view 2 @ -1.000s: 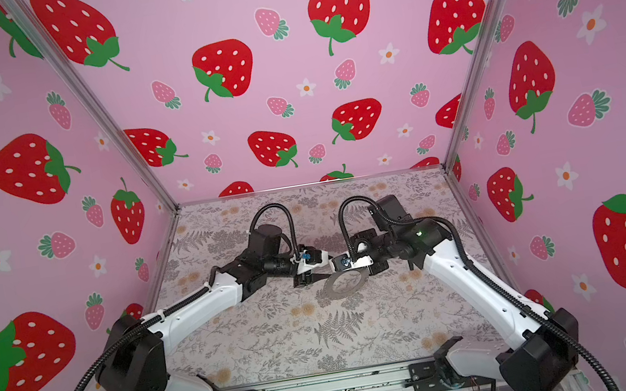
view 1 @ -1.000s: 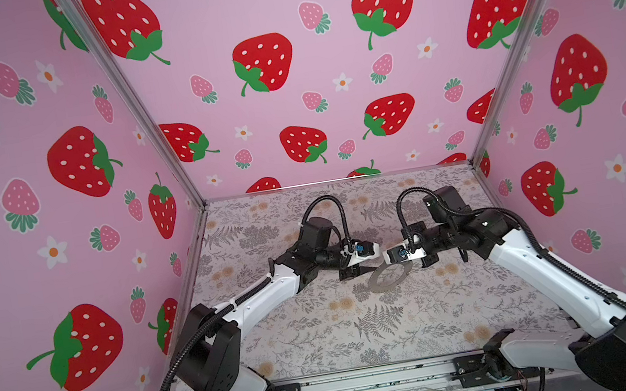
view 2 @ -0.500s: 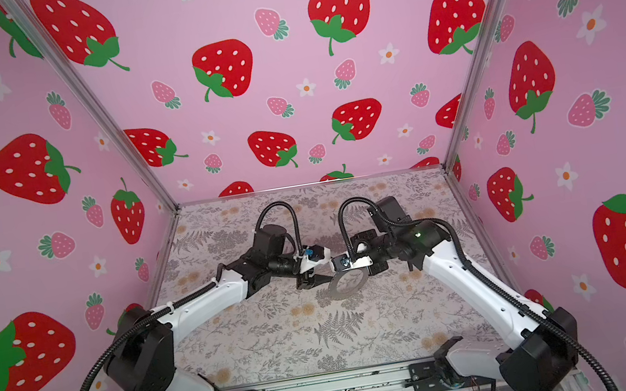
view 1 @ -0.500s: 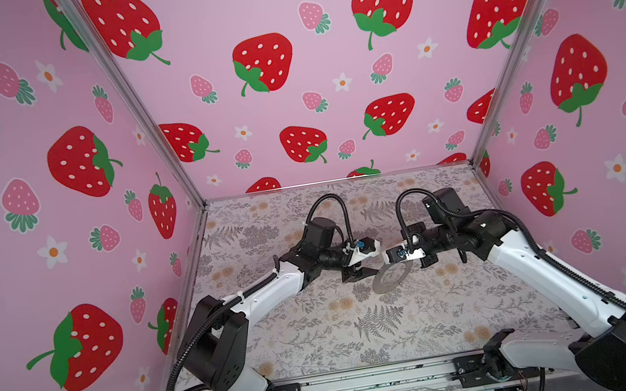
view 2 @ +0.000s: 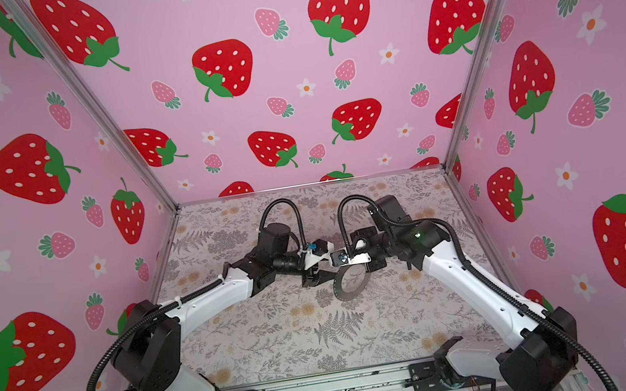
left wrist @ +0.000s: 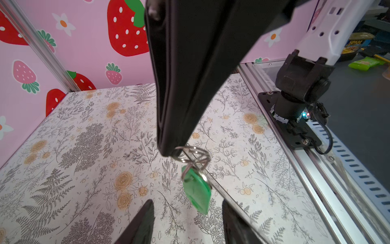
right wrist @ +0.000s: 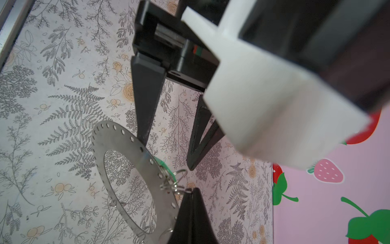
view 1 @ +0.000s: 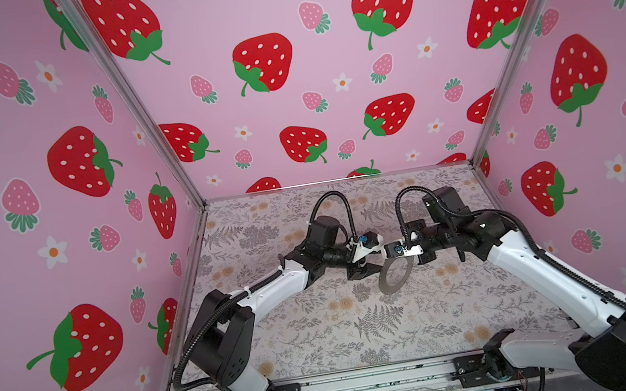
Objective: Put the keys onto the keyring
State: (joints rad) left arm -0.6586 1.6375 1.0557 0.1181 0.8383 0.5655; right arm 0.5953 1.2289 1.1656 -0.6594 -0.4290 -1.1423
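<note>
Only "SPAM" is legible, yellow on a blue package [left wrist: 356,44] outside.

**Four cameras, one small meeting point**

Your two top views sit side by side, high above the front rail [view 1: 372,381], tilted down toward the back wall [view 1: 318,15]. They stand far off and share nearly everything: the floral table [view 1: 325,342], the left arm [view 1: 274,284] and the right arm [view 1: 547,281].

Your left wrist camera rides just behind the left gripper [left wrist: 186,201], very near. It looks along the fingers across the table toward the right arm's base [left wrist: 299,84]. Your right wrist camera looks past the right gripper [right wrist: 191,189], close, down at the table and toward the left arm. Both wrist views share the keyring [right wrist: 98,147] and the keys [left wrist: 197,190], seen from opposite sides.
</note>
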